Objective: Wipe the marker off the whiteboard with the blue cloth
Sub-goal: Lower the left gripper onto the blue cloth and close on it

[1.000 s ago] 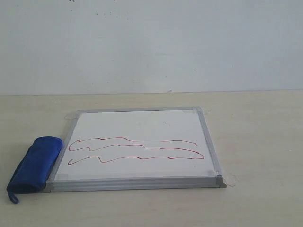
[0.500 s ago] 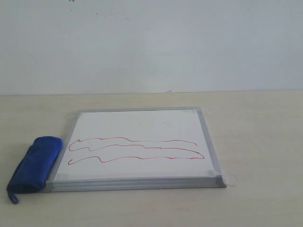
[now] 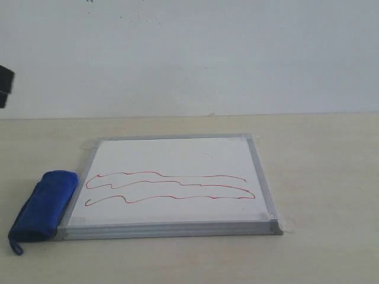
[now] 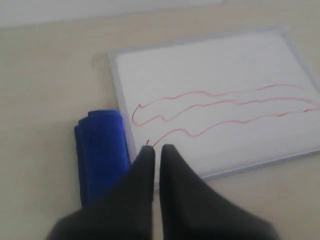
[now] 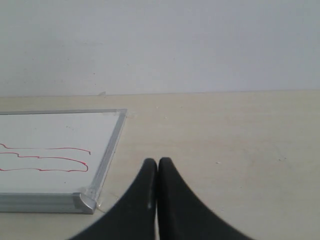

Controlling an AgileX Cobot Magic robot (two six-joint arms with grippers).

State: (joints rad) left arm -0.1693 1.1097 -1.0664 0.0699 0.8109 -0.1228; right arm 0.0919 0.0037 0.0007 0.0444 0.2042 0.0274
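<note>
The whiteboard (image 3: 172,155) lies flat on the table, silver-framed, with three wavy red marker lines (image 3: 177,184) across it. The blue cloth (image 3: 44,204) is a rolled bundle touching the board's left frame, its loop toward the front. In the left wrist view my left gripper (image 4: 158,149) hovers shut and empty above the board's edge, with the cloth (image 4: 100,150) just beside it and the marker lines (image 4: 225,102) on the board (image 4: 210,60) beyond. My right gripper (image 5: 158,162) is shut and empty over bare table, off the board's (image 5: 50,131) corner.
A dark piece of the left arm (image 3: 5,86) shows at the exterior view's left edge. The beige table (image 3: 325,177) runs back to a white wall (image 3: 189,53). Tape tabs hold the board's corners (image 3: 288,224).
A dark part of the left arm has come into the exterior view at the left edge. Board and cloth have not moved.
</note>
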